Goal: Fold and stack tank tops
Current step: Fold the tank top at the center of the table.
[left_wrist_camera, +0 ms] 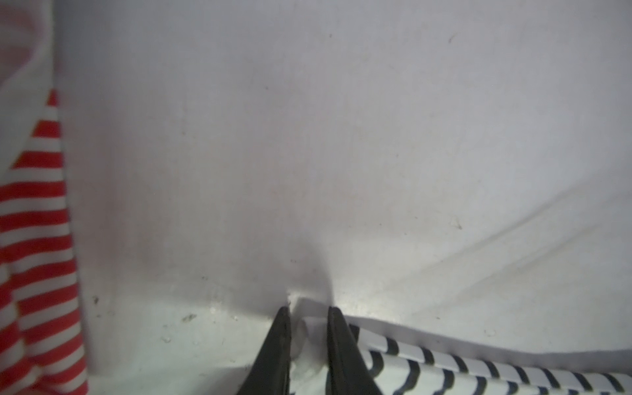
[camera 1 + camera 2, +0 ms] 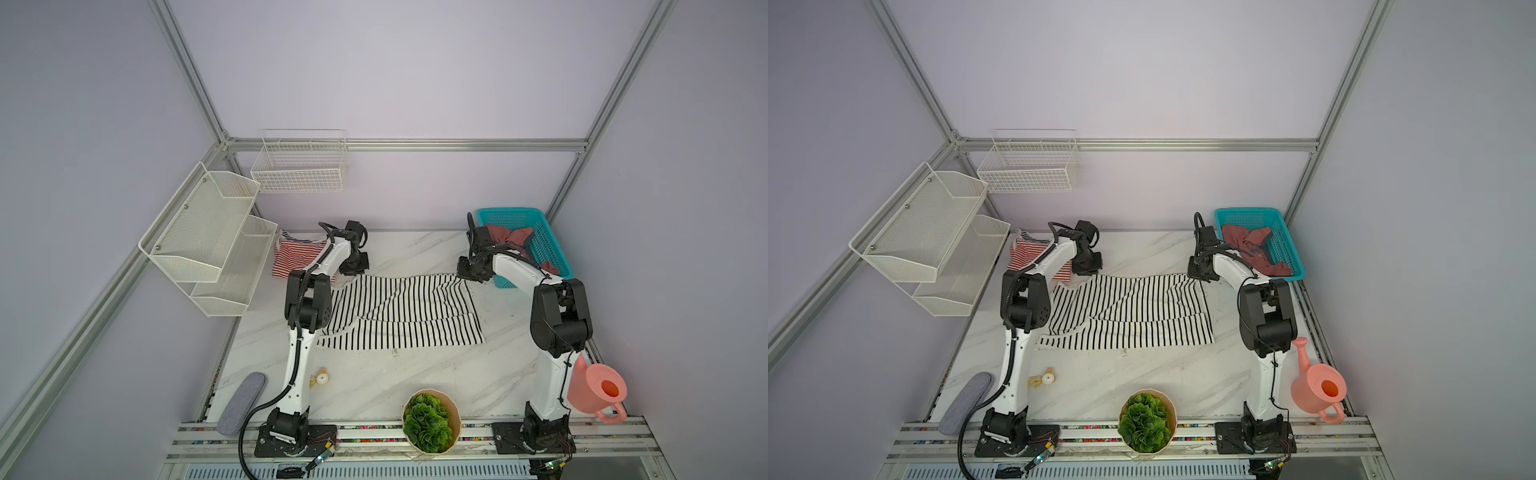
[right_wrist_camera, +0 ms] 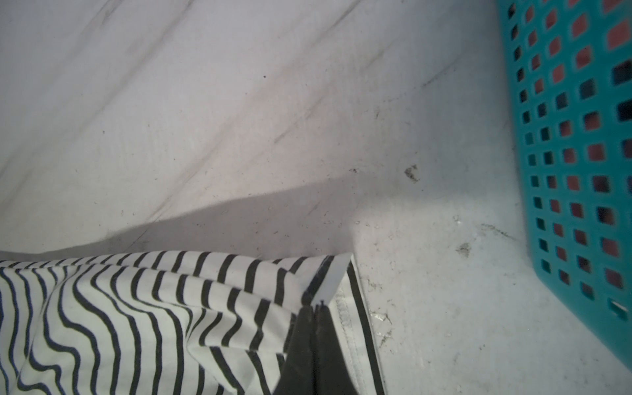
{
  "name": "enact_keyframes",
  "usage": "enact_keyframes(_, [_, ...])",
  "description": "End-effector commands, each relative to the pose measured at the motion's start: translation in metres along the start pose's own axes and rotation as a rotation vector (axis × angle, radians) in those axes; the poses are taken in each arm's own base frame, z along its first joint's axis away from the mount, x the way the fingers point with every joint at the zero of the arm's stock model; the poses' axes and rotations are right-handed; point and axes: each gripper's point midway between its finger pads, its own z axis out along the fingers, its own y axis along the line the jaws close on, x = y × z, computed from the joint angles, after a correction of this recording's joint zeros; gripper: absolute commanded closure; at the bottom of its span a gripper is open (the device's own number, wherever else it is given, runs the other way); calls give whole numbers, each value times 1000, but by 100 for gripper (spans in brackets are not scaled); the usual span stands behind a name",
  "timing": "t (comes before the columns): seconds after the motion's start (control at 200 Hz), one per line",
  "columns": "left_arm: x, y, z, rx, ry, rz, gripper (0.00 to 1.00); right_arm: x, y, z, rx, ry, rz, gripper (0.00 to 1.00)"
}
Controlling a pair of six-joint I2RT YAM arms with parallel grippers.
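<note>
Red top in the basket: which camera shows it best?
A top view: the red top lies crumpled in the basket, seen from above. The right wrist view shows only red through basket holes; the left wrist none.

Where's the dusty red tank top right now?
In both top views the dusty-red tank top lies crumpled in the teal basket, far right corner, beside the right arm.

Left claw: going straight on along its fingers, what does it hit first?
Probably the bare tabletop, just past the corner of the black-and-white striped tank top that sits between the fingers of the left claw. The red-and-white striped tank top lies off to one side. Depth unclear.
</note>
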Motion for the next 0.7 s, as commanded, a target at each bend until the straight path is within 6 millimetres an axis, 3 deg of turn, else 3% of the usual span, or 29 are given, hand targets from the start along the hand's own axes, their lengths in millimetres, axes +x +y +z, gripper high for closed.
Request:
enact_keyframes(0.0, [-18,-5,-20,29,-55,-5,86,2,-2,5,4,10,-7,100])
enact_keyframes(0.12, [-19,-6,-27,34,-63,-6,100,0,-2,2,6,2,-7,100])
enact_keyframes(0.425, [-17,-10,-63,28,-112,7,100,-4,-1,-20,-12,-57,-9,100])
enact_keyframes(0.695, [5,-14,-84,3,-123,43,100,9,-4,-33,-28,-64,-7,100])
